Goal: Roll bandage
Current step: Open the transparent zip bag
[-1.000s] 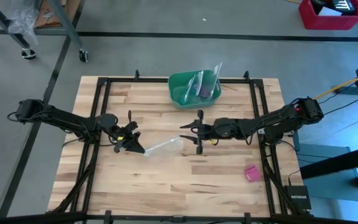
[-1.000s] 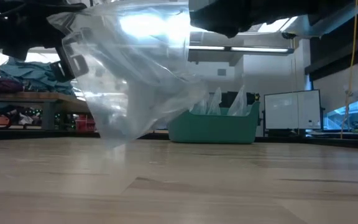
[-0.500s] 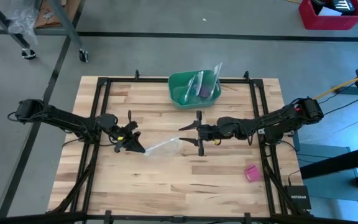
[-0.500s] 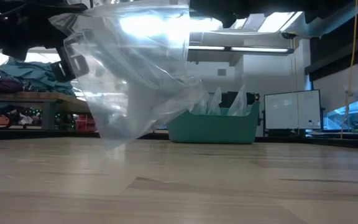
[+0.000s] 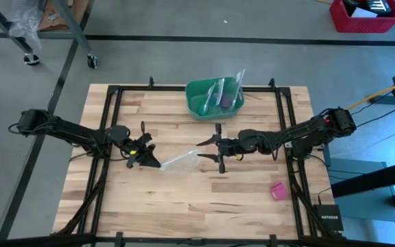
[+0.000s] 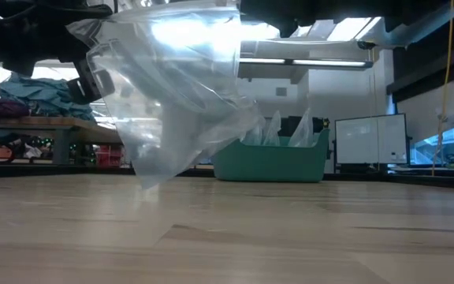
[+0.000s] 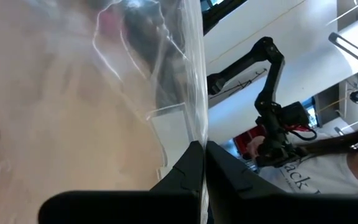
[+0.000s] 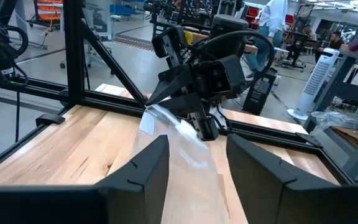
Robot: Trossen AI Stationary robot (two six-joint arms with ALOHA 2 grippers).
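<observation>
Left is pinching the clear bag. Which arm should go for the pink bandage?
Right, likely. The bandage lies on the table's right side, nearer the right gripper, which is open and empty. The left gripper is shut on the bag.

High view: you get even, diffuse overhead light, soft short shadows, sharp focus | Low view: ceiling light panels (image 6: pixel 306 47) glare behind; clear plastic bag (image 6: pixel 172 95) shows bright reflections; near tabletop (image 6: pixel 227 237) blurred | Left wrist view: close bag film is out of focus, background overexposed | Right wrist view: bright, own fingers (image 8: pixel 135 168) soft-edged.
</observation>
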